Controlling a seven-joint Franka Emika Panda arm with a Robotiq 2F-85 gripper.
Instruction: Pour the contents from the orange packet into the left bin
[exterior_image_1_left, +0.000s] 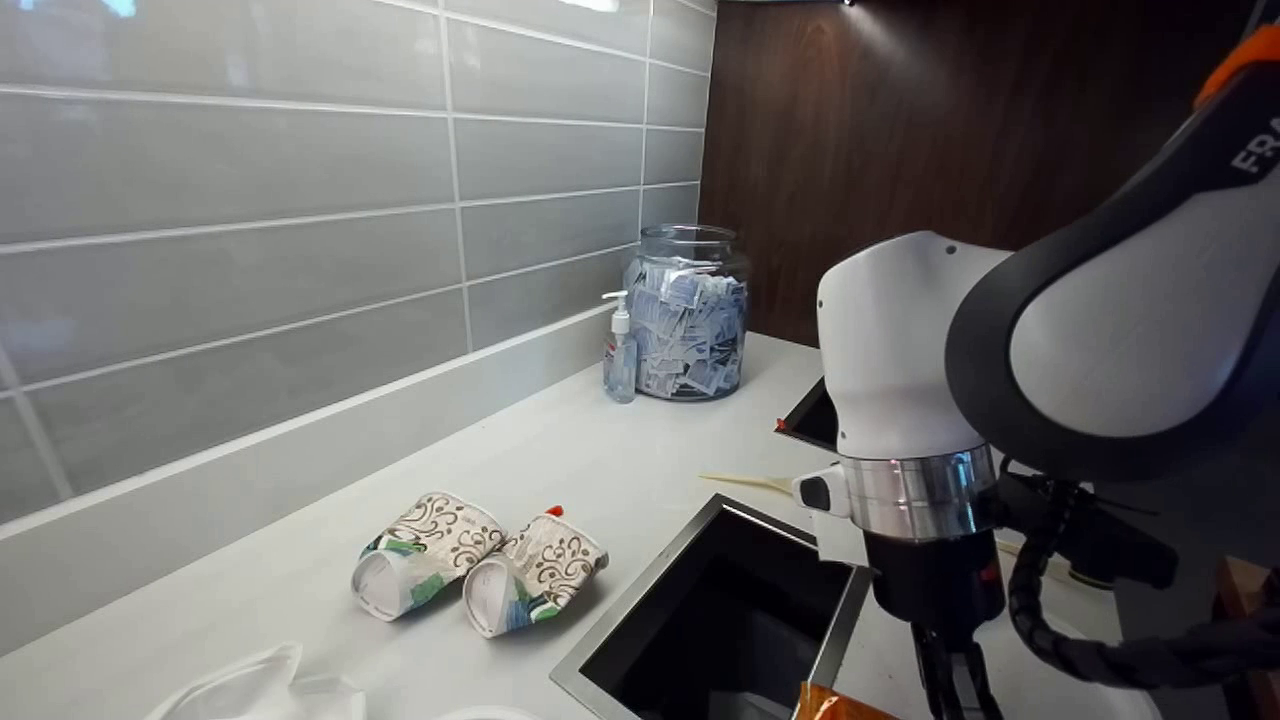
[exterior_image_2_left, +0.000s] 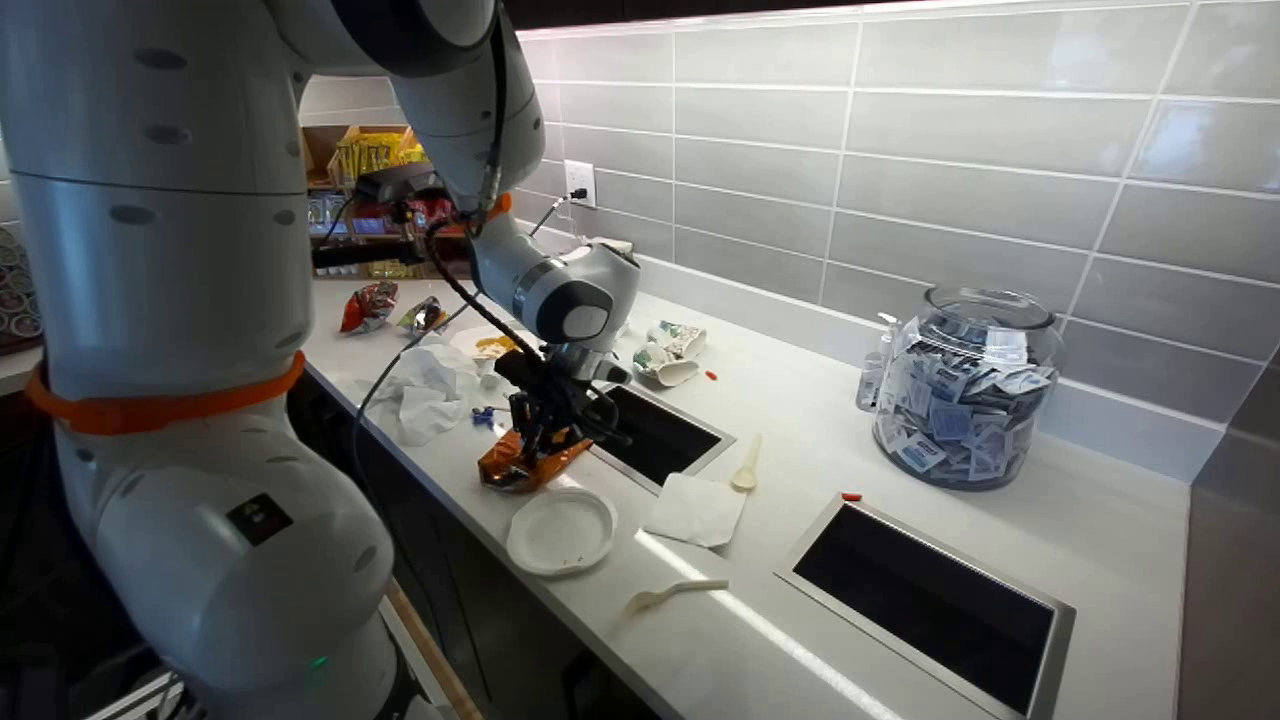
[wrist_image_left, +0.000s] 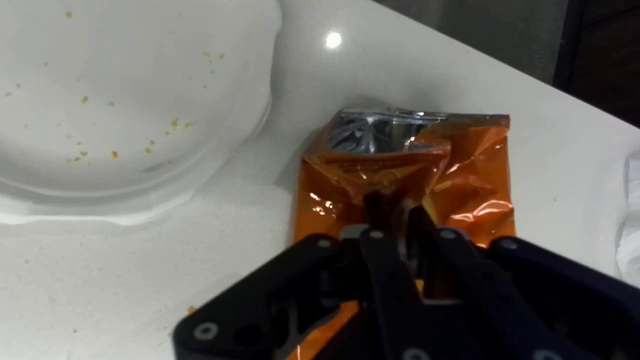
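Observation:
The crinkly orange packet (exterior_image_2_left: 503, 466) is at the counter's front half in an exterior view. Only its edge (exterior_image_1_left: 832, 706) shows in an exterior view. In the wrist view the packet (wrist_image_left: 477, 180) has a silvery end toward the counter's front edge. My gripper (wrist_image_left: 395, 207) is shut on a fold in the packet's middle; the gripper (exterior_image_2_left: 535, 450) also shows from outside. The packet touches the counter. The left bin, a dark opening with a metal rim, is right beside the packet in both exterior views (exterior_image_1_left: 745, 585) (exterior_image_2_left: 660, 435). Its bottom is hidden.
A white plate with crumbs (exterior_image_2_left: 563, 532) lies beside the packet. A napkin (exterior_image_2_left: 697, 508), spoons (exterior_image_2_left: 672, 593), crumpled patterned cups (exterior_image_1_left: 440, 545), white tissue (exterior_image_2_left: 430, 390) and a smaller blue item (exterior_image_2_left: 487, 415) lie around. A second opening (exterior_image_2_left: 930, 605), glass jar (exterior_image_2_left: 965, 410) and pump bottle (exterior_image_1_left: 620, 350) stand farther off.

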